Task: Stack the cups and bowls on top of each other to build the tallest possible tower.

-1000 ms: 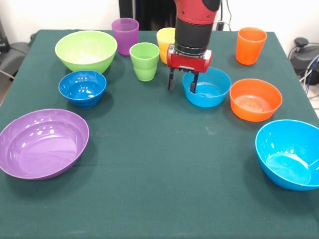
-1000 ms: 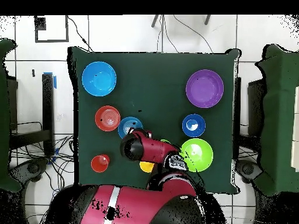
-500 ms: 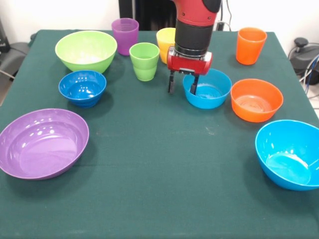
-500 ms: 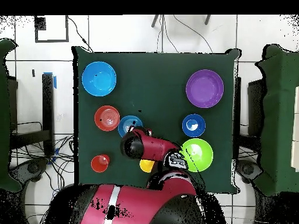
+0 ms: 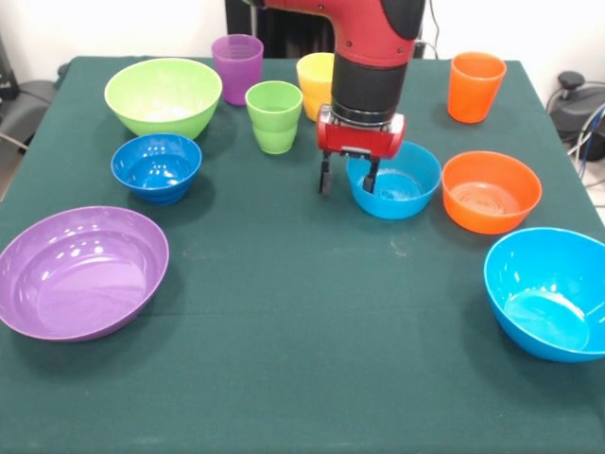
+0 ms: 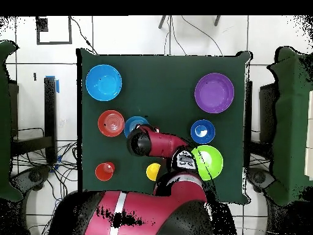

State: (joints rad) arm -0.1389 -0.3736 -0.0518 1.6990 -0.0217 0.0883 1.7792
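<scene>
1. The small light blue bowl (image 5: pixel 394 180) sits on the table (image 5: pixel 284 359), just beside the small orange bowl (image 5: pixel 490 190). No tower exists yet; every cup and bowl lies separately.
2. The pincer (image 5: pixel 346 176) straddles this bowl's rim, one finger inside and one outside on the table side. Its jaws look spread, not yet pinching the wall.
3. A one-sided rim pinch on glossy plastic could slip, or the bowl could tilt and swing when lifted.
4. If the jaws close off-centre, the bowl may be shoved into the small orange bowl and displace it.
5. The green cup (image 5: pixel 274 115) and yellow cup (image 5: pixel 315 83) stand near the arm; a sideways sweep could topple them.
6. The large purple bowl (image 5: pixel 79 271), large lime green bowl (image 5: pixel 163 95) and large light blue bowl (image 5: pixel 548 292) lie well apart, so carrying distance adds drop risk.
</scene>
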